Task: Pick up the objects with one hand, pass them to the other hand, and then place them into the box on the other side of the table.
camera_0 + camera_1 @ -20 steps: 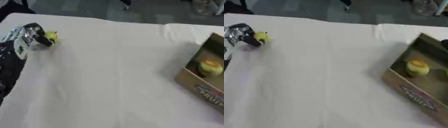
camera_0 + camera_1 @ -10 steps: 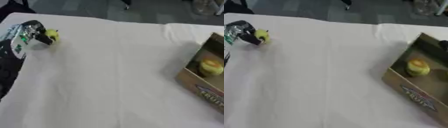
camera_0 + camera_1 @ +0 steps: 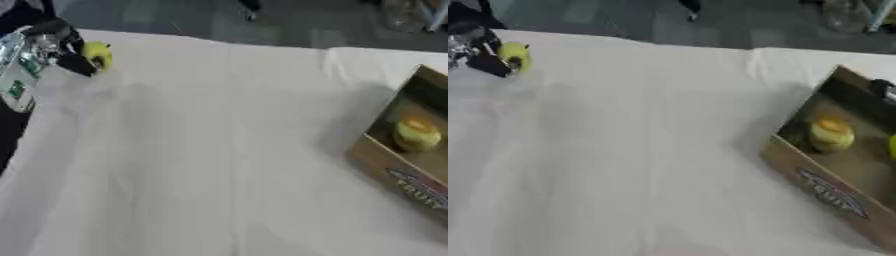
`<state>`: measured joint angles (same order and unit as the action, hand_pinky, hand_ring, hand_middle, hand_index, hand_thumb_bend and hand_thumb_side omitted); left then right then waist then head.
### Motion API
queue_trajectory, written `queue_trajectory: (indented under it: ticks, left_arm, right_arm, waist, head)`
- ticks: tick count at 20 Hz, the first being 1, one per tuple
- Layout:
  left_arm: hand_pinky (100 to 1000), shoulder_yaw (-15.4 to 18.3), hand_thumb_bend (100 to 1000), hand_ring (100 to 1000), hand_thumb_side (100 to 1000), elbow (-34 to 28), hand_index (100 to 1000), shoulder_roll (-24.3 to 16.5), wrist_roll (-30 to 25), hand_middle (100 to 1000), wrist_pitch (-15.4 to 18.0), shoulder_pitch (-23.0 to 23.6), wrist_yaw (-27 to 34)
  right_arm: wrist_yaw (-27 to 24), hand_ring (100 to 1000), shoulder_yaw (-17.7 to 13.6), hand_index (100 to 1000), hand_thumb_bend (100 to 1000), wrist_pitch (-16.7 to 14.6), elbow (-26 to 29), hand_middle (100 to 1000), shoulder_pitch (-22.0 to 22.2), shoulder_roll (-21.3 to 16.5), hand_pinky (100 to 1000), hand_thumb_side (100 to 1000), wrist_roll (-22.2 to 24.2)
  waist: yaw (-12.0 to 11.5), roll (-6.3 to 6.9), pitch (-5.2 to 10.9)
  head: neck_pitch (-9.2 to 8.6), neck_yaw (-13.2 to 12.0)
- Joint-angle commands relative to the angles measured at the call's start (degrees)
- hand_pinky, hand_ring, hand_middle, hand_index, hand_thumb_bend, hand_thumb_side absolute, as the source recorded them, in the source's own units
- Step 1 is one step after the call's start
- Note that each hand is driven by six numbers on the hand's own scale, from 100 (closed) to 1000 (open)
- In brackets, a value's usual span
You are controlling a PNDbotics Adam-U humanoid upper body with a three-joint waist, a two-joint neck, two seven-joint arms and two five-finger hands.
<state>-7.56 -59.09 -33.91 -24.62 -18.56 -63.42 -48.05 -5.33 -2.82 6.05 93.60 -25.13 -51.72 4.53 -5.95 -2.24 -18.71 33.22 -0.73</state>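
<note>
Desk [image 3: 219,165]: covered in a white cloth, fills most of both views, lying askew, with dark floor beyond its far edge. Box [image 3: 833,192]: brown cardboard, open-topped, at the desk's right side, printed lettering on its near wall; partly cut off by the picture's edge. Left hand [image 3: 61,47]: black with silver parts, enters at the upper left corner, over the desk's far left edge, fingers curled round a small object. Fruit in the box [image 3: 830,134]: rounded, yellow-green with an orange top, resting on the box floor; a second yellow-green sliver [image 3: 892,146] shows at the right edge of the right eye view, too cut off to identify. Yellow object [image 3: 97,54]: small, rounded, pinched in the left hand, well apart from the box across the desk.
</note>
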Motion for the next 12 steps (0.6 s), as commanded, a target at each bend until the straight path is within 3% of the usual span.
queue_trajectory:
  ticks: [1, 8, 12]
  left_arm:
    - [767, -1.06, 118, 727, 277, -7.07, 524, -3.76, -0.35, 667, 0.51, 0.42, 3.25]
    - [758, -2.81, 100, 709, 291, -20.58, 525, -7.83, -1.06, 648, -0.67, 6.09, 11.55]
    - [726, -2.44, 100, 669, 326, -26.83, 525, -8.91, 1.48, 620, -2.12, 9.59, 17.75]
  right_arm:
    - [-0.46, 821, -0.83, 864, 470, 0.04, 0.46, 791, -0.34, -1.74, 883, 286, -0.24]
    - [-0.73, 820, -0.84, 864, 470, 0.25, 0.54, 791, -0.25, -1.73, 883, 283, -0.39]
    - [-0.95, 820, -0.89, 864, 470, 0.36, 0.67, 791, -0.39, -1.64, 883, 282, -0.51]
  waist:
    - [-0.15, 0.71, 3.01]
    - [-0.47, 0.82, 3.84]
    - [-0.53, 0.82, 4.02]
  head:
    - [0.38, 0.71]
    - [0.6, 1.66]
    - [0.71, 2.59]
